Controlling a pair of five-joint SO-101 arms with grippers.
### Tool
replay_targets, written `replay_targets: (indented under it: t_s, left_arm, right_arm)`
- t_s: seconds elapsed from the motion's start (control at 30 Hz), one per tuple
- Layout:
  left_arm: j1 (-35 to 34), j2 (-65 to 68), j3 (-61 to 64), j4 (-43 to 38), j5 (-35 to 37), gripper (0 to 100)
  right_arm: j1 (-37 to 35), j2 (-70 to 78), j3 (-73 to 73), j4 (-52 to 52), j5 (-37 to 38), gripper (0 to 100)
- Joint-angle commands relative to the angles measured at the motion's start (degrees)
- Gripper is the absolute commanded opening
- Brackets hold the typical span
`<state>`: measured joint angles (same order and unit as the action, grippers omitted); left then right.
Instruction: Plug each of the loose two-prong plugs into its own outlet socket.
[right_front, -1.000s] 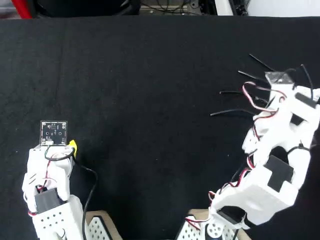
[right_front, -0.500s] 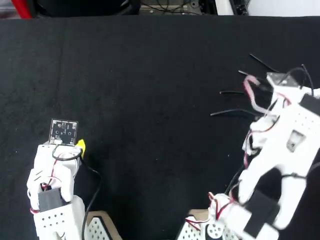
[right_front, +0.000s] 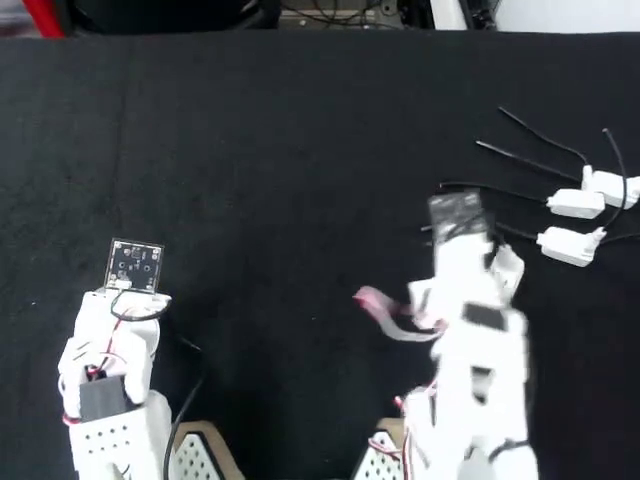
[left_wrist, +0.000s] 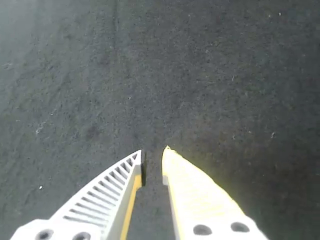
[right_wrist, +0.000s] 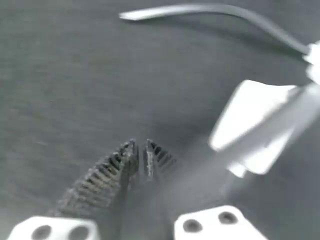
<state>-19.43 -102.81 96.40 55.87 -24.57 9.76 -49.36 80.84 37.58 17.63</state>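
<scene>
The left gripper (left_wrist: 151, 152) is clenched almost fully. Its white ribbed finger and its yellow finger are parted by only a thin slit at the tips, with nothing between them. It hangs over bare black tablecloth (left_wrist: 210, 75). In the high view the left arm (right_front: 105, 370) sits in the lower left of the frame, well apart from the plugs.

The right gripper (right_wrist: 141, 148) is likewise pressed together, its dark ribbed tips barely apart and grasping nothing. A white plug (right_wrist: 252, 125) lies near those tips, off to one side and not touching them. A black cord (right_wrist: 210, 10) curves over the cloth beyond it.

In the high view the right arm (right_front: 470, 340) stands in the lower centre-right of the frame. Three white two-prong plugs lie loose at the right edge: one (right_front: 575, 203), a second (right_front: 612, 185) just beside it, and a third (right_front: 567, 245) slightly lower, the nearest to the arm's wrist. Their black cords (right_front: 524, 161) fan out toward the upper left.
</scene>
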Motion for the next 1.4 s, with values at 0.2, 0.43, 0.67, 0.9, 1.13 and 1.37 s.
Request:
replay_targets:
  t_s: [0.2,0.43,0.67,0.9,1.13,1.37]
  left_arm:
    - [0.75,0.18,1.1,0.18,0.53,9]
    - [0.66,0.18,1.1,0.26,0.53,9]
    - [0.66,0.18,1.1,0.26,0.53,9]
    - [0.66,0.18,1.1,0.26,0.53,9]
    - [0.66,0.18,1.1,0.26,0.53,9]
    - [0.66,0.18,1.1,0.26,0.53,9]
  right_arm:
    - [-7.65,-20.0,14.81,-7.47,-5.19,1.8]
    - [-8.09,-31.78,16.31,4.75,-5.27,1.9]
    - [-8.09,-37.85,16.31,13.89,-5.27,1.9]
    - [-7.91,-43.12,16.31,21.98,-5.1,2.0]
    - [-7.91,-48.92,16.31,31.65,-4.92,1.9]
    - [-7.91,-51.82,16.04,32.79,-4.92,1.9]
